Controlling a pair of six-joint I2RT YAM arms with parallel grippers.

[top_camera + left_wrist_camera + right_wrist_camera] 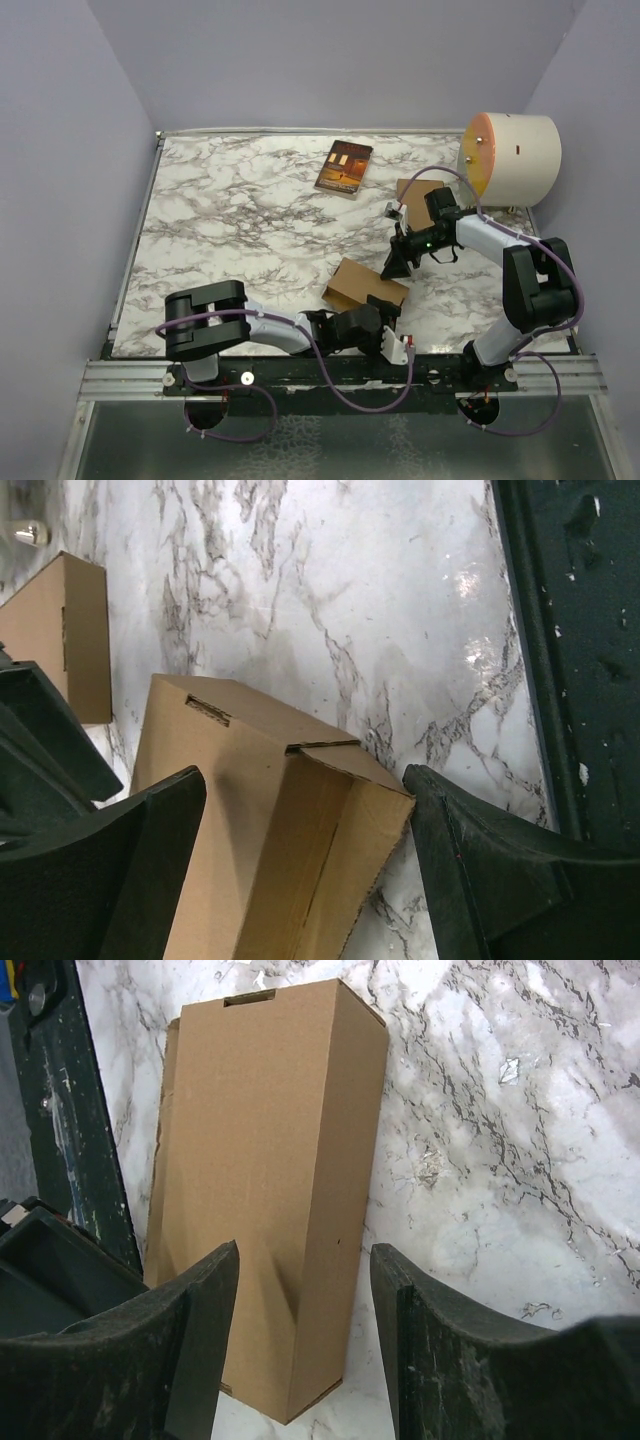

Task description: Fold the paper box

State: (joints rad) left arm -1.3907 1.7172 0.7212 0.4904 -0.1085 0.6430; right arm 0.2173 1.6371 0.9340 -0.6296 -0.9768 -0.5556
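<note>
**Left pincer** [300, 780]: spread. Its two fingers straddle the near end of the paper box [250, 850]. The left finger sits at the box's side edge; whether it touches cannot be told. Bare bench [220, 220] shows between the right finger and the box, so nothing is pinched.

**Paper box:** it lies flat on the bench directly ahead of this pincer, already a slim rectangular sleeve. The end toward the left pincer looks unclosed, with a flap [350, 770] standing loose at the corner. A slit [207, 710] is cut in the top panel just beyond it.

**Right pincer** [305, 1252]: on the far side of the box and facing back along it. It is spread, with the box's far end between and ahead of its fingers. Nothing is gripped.

**Handling, as judged:**
- The box is thin brown board, light and hollow.
- It is stiff along its creases, but the broad panels will buckle if squeezed hard.
- It is likely to skate on the polished stone when pushed.
- It is best taken across the narrow side walls near a folded edge, with one pincer steadying it while the other presses the flap.

**Behind the right pincer:** a bigger carton [418, 192]. Further off lie a book [344, 168] and a pale drum [512, 155].
</note>
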